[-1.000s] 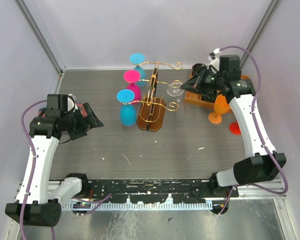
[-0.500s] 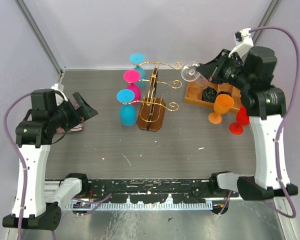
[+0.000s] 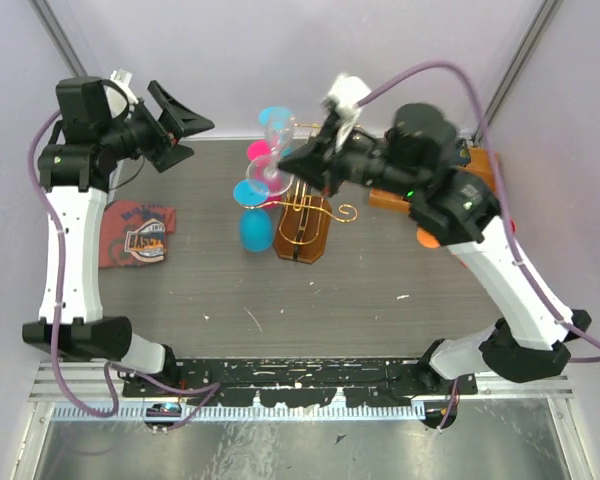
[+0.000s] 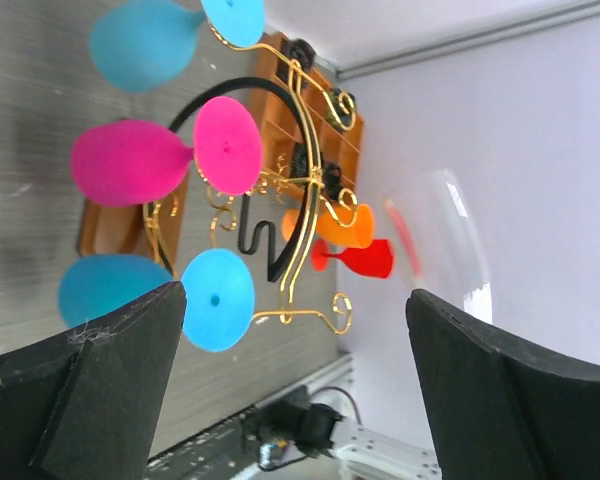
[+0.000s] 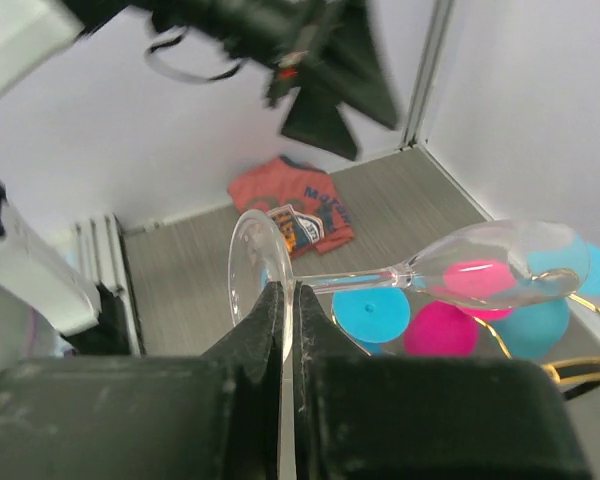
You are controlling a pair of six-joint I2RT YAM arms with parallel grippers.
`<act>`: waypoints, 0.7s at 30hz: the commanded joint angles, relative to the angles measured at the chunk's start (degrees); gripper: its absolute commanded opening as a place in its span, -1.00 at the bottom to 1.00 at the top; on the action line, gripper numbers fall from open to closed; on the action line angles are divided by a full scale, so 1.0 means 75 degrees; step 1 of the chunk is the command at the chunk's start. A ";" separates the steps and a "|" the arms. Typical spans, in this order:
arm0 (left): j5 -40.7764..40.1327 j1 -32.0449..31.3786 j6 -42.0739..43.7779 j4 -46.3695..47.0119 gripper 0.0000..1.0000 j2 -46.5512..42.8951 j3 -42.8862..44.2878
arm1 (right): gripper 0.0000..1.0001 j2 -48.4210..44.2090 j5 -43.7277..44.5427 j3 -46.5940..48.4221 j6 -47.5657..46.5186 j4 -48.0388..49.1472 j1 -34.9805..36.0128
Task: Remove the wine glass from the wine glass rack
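My right gripper (image 5: pixel 286 295) is shut on the foot of a clear wine glass (image 5: pixel 480 262), which lies sideways in the air with its bowl pointing away. From above, this glass (image 3: pixel 275 150) hangs over the back left of the wine glass rack (image 3: pixel 302 235), a gold wire stand on a brown base, apart from its arms. My right gripper (image 3: pixel 298 160) reaches in from the right. Pink (image 3: pixel 261 151) and blue (image 3: pixel 256 228) glasses hang on the rack's left side. My left gripper (image 3: pixel 195 135) is raised at the back left, open and holding nothing, facing the rack (image 4: pixel 300 200) and the clear glass (image 4: pixel 445 240).
A red printed T-shirt (image 3: pixel 140 233) lies on the table at the left. An orange-brown wooden tray (image 3: pixel 388 198) stands at the back right, with an orange glass (image 4: pixel 330 225) and a red glass (image 4: pixel 360 258) beside it. Grey walls close the back and sides.
My right arm has swung left, carrying the clear glass from above the tray to over the rack. My left arm has risen toward the back left, uncovering the T-shirt.
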 commanded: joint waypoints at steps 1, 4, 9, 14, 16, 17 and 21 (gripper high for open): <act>0.2161 0.0429 -0.1418 0.1677 0.96 0.0418 -0.0237 | -0.98 -0.0106 0.1787 -0.0003 -0.2782 0.0247 0.1466; 0.2582 0.0700 -0.2358 0.2774 0.91 0.0389 -0.0854 | -0.98 0.0064 0.2822 -0.0072 -0.3881 0.0066 0.2207; 0.2814 0.0714 -0.2963 0.3272 0.90 0.0468 -0.0856 | -0.99 0.0376 0.4032 -0.0245 -0.5022 0.0139 0.3163; 0.3381 0.0371 -0.3701 0.4346 0.90 0.0501 -0.1266 | -0.98 0.0640 0.3846 -0.0101 -0.5370 -0.0097 0.3345; 0.3639 0.0260 -0.4013 0.4836 0.91 0.0533 -0.1597 | -0.98 0.0633 0.3521 -0.0080 -0.5378 -0.0154 0.3348; 0.3728 0.0234 -0.4083 0.5011 0.92 0.0553 -0.1710 | -0.99 0.0602 0.3386 -0.0097 -0.5376 -0.0169 0.3348; 0.4066 0.0149 -0.4106 0.5245 0.98 0.0690 -0.2038 | -0.99 0.0471 0.3034 -0.0060 -0.5450 -0.0358 0.3348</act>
